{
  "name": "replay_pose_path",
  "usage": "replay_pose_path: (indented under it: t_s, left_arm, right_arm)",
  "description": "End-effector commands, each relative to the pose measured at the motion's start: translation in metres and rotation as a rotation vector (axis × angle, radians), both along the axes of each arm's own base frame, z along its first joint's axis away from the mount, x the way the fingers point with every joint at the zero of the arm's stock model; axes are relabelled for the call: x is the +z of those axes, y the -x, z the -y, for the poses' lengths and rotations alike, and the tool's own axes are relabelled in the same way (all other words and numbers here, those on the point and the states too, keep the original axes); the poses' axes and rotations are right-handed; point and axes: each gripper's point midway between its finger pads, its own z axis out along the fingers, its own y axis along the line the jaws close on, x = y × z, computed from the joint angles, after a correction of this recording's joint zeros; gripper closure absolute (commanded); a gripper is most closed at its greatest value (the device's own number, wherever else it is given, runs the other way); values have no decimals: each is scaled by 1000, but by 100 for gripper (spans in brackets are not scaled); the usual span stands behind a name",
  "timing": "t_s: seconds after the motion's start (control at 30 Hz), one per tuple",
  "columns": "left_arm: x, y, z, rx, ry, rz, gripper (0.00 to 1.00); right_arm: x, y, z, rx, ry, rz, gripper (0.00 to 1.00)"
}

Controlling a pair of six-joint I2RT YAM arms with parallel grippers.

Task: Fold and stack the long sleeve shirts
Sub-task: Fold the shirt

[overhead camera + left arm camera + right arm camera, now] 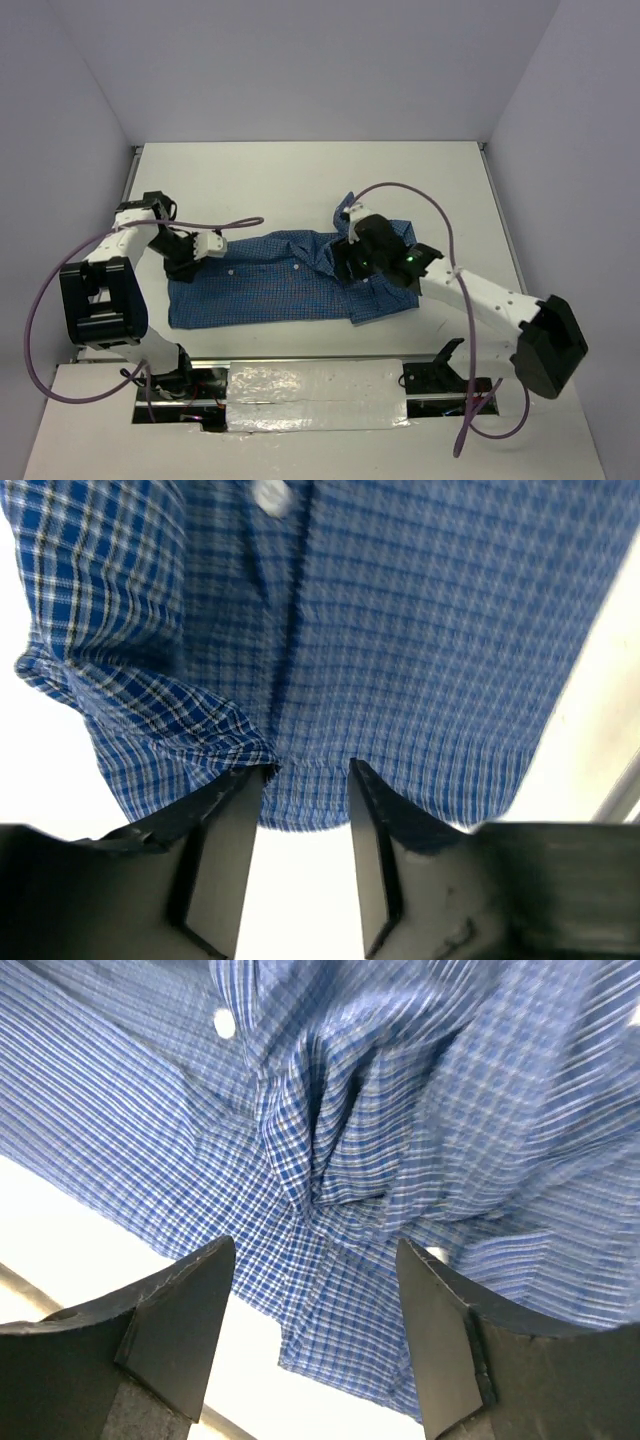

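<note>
A blue finely checked long sleeve shirt [270,285] lies flat across the white table [300,180], folded into a long band with its collar end bunched at the right. My left gripper [203,246] hovers over the shirt's left end. In the left wrist view this gripper [308,768] is open, its fingers [225,850] straddling the hem of the shirt [420,650] with bare table between them. My right gripper [350,262] is over the bunched collar part. It [315,1244] stands wide open above the crumpled folds of the shirt [340,1160], holding nothing.
Pale walls close in the table on the left, back and right. A shiny foil strip [310,385] runs along the near edge between the arm bases. Purple cables [420,195] loop above both arms.
</note>
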Motion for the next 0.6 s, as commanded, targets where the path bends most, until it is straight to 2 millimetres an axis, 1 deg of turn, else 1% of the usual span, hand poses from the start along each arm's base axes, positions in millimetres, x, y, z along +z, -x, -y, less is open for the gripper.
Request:
replay_pose_path:
  t_s: [0.0, 0.03, 0.07, 0.1, 0.13, 0.17, 0.2, 0.23, 0.27, 0.3, 0.33, 0.37, 0.4, 0.43, 0.47, 0.5, 0.53, 0.57]
  left_arm:
    - [11, 16, -10, -156, -60, -4, 47]
    - [12, 18, -11, -174, -67, -9, 46]
    - [14, 18, -13, -180, -77, -9, 44]
    - [17, 15, -14, -177, -89, 0, 39]
    - [19, 11, -15, -162, -92, 11, 36]
    - [22, 5, -14, -135, -86, 31, 34]
    - [32, -8, -8, -39, -40, 59, 34]
    - [39, -29, -6, 29, -11, 126, 33]
    - [44, -44, -3, 99, 26, 159, 26]
    - [55, -59, 3, 245, 87, 167, 23]
    - [61, -69, 7, 291, 125, 178, 23]
    - [60, -73, 12, 317, 165, 147, 21]
    - [69, -78, 22, 341, 231, 134, 11]
    - [67, -78, 27, 354, 256, 113, 9]
    - [63, -76, 30, 362, 268, 96, 8]
    - [58, -75, 33, 360, 269, 86, 8]
    - [53, -74, 28, 369, 238, 91, 8]
    - [40, -69, 27, 380, 215, 74, 8]
  right_arm:
    - [68, -30, 10, -27, -88, 161, 27]
    - [77, -34, 6, -20, -149, 139, 27]
    - [85, -53, 20, -91, -176, 137, 27]
    - [93, -70, 20, -131, -195, 127, 28]
    - [87, -79, 27, -186, -167, 95, 28]
    - [87, -90, 30, -219, -139, 98, 28]
    - [83, -110, 31, -266, -90, 102, 27]
    - [75, -116, 33, -295, -61, 69, 26]
    - [71, -125, 36, -329, -41, 52, 25]
    - [65, -141, 31, -353, -19, 29, 24]
    - [55, -145, 34, -374, 11, -3, 23]
    - [51, -151, 32, -397, 10, -20, 21]
    - [43, -164, 29, -412, 14, -41, 18]
    - [35, -168, 28, -434, 18, -69, 17]
    - [28, -181, 24, -452, 27, -84, 17]
    - [24, -187, 23, -467, 35, -94, 17]
    - [17, -189, 25, -482, 55, -119, 17]
    - [24, -201, 21, -492, 41, -105, 17]
